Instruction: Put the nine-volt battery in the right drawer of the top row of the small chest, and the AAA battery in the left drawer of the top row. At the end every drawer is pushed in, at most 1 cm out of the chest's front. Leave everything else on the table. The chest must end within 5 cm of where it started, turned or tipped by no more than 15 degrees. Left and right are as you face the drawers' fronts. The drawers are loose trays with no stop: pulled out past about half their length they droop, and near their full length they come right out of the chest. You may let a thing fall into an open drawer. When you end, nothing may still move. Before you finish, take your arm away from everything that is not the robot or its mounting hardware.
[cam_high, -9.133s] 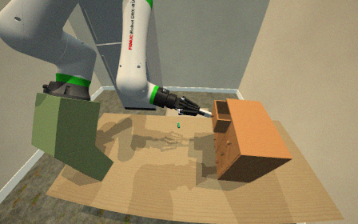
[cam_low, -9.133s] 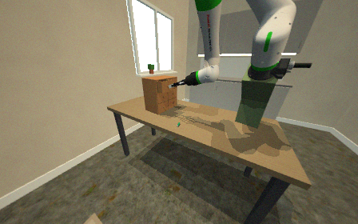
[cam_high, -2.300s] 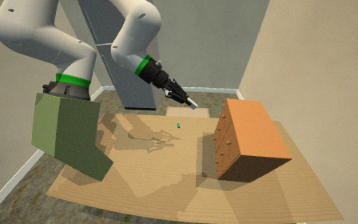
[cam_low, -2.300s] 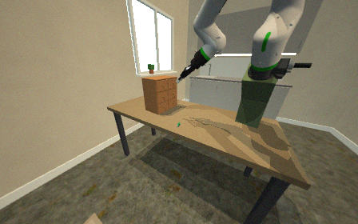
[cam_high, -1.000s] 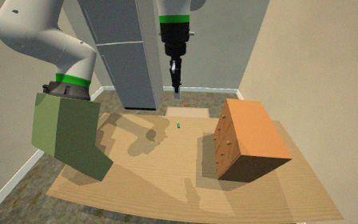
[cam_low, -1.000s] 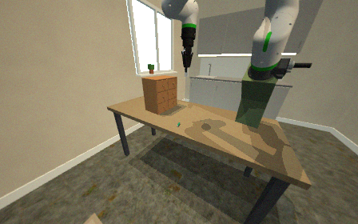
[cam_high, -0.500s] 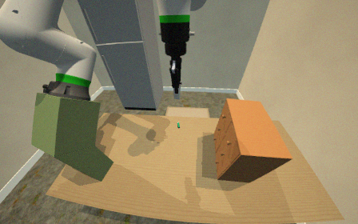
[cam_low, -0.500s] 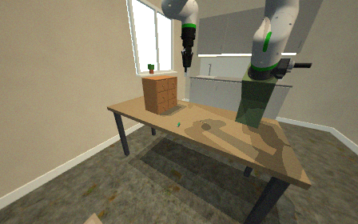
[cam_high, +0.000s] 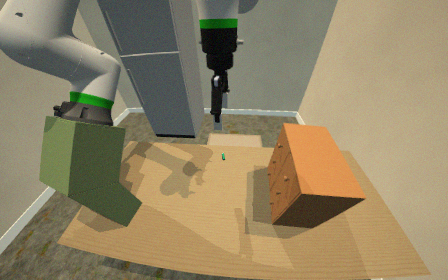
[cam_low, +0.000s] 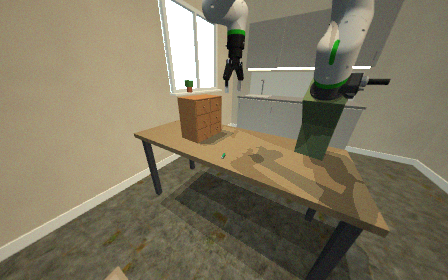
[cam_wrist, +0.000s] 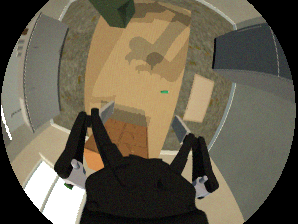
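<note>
Battery, small and green (cam_high: 223, 156) (cam_low: 223, 156) (cam_wrist: 164, 92), is lying on the wooden table (cam_high: 200, 235) (cam_low: 290, 172) (cam_wrist: 112, 65), near one long edge of it and well apart from the chest. It is looking longer than wide, but I cannot tell from these views which of the two batteries it is.

Going from left to right in the top view, first the green pedestal (cam_high: 57, 155) (cam_low: 320, 127) (cam_wrist: 117, 17) is standing at the left end of the table, and the white arm (cam_high: 95, 70) (cam_low: 345, 45) is rising from it. Next, behind the table, a tall grey cabinet (cam_high: 155, 80) (cam_wrist: 250, 50) is standing on the floor.

In the middle, the gripper (cam_high: 217, 124) (cam_low: 233, 87) (cam_wrist: 144, 114) is hanging high above the table level, with its fingers pointing downward. The two fingers are standing almost fully apart, and they are holding nothing. The battery is lying lower than the fingertips, not touching them.

At the right, the small orange-brown chest (cam_high: 325, 160) (cam_low: 200, 120) (cam_wrist: 125, 137) is standing upright on the table. Its drawer fronts (cam_high: 280, 175) (cam_low: 209, 120) are facing left, to the battery's side, and all visible drawers are looking pushed in.
</note>
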